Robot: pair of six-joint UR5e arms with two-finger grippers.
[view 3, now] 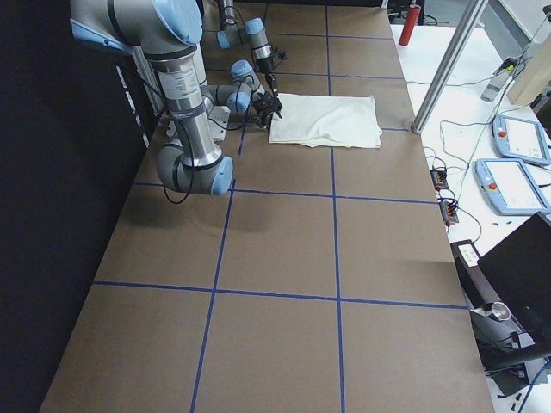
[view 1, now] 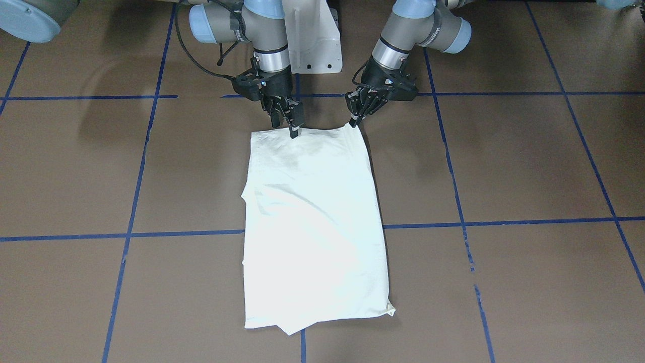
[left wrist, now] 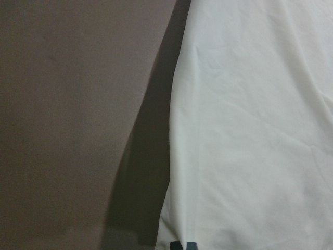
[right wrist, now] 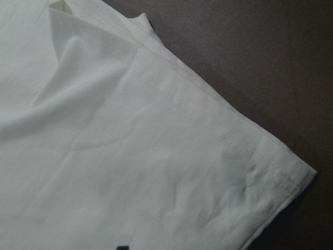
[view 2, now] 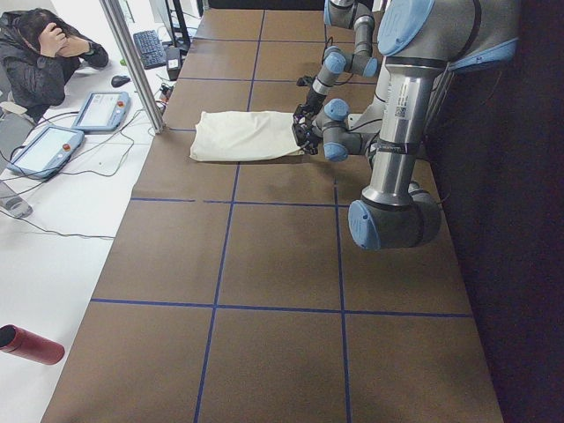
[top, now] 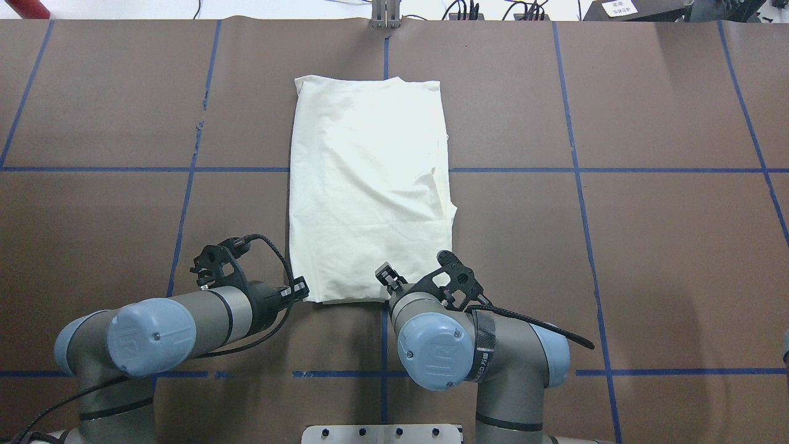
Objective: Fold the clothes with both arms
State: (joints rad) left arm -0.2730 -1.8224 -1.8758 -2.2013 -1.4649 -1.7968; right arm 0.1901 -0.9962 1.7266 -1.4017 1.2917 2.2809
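Here, my left gripper stands at one near corner of the T-shirt, and my right gripper touches the same hem, inboard of the other corner. The left is nearly shut, most likely pinching cloth, and the right is open. The shirt lies plain side up, a long rectangle on the table. The step, as I judge it, is to lift evenly and carry the hem to the far edge, since the unheld corner may sag. The pedestal stands behind, and a seated person is well apart.
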